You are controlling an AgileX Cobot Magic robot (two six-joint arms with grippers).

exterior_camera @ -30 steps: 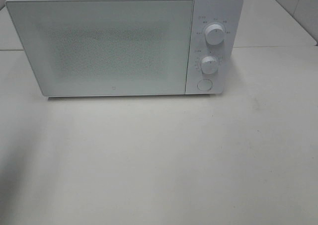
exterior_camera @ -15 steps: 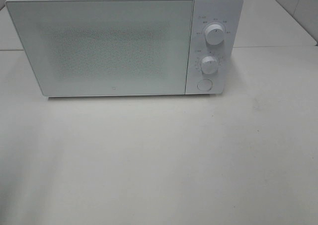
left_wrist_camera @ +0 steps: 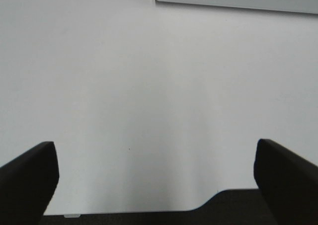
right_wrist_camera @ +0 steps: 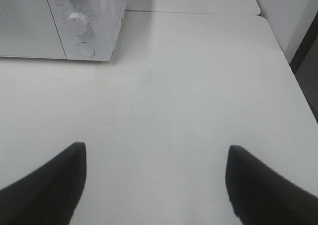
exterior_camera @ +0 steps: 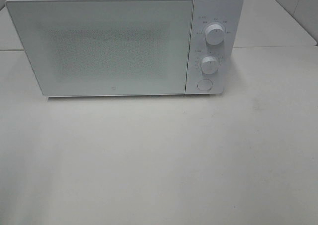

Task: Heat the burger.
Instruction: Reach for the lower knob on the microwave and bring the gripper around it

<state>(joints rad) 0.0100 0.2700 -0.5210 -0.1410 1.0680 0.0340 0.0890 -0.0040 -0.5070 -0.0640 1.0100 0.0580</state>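
The white microwave (exterior_camera: pixel 124 41) sits at the 12 o'clock end of the white table (exterior_camera: pixel 159 160), and its big door (exterior_camera: pixel 104 46) is shut. On the 3 o'clock side of its front there is a top knob (exterior_camera: pixel 214 35), a lower knob (exterior_camera: pixel 209 65) under it, and a round button (exterior_camera: pixel 204 84) at the 6 o'clock end of that strip. The burger is not in any picture. It is not on the table, and the door is too cloudy to see through, so I cannot tell if it is inside. The left gripper (left_wrist_camera: pixel 155 155) has its jaws wide apart with nothing between them, and only bare table under it. The right gripper (right_wrist_camera: pixel 155 153) also has its jaws apart and holds nothing; the knobs and button are out in front of it. Neither arm shows in the high view, so both are pulled back to the 6 o'clock side. My guess is the burger is already shut inside and the heating step is next. That would call for the right gripper to reach up to a knob, close softly on it and turn it. If the burger is not inside, the door has to be opened first.
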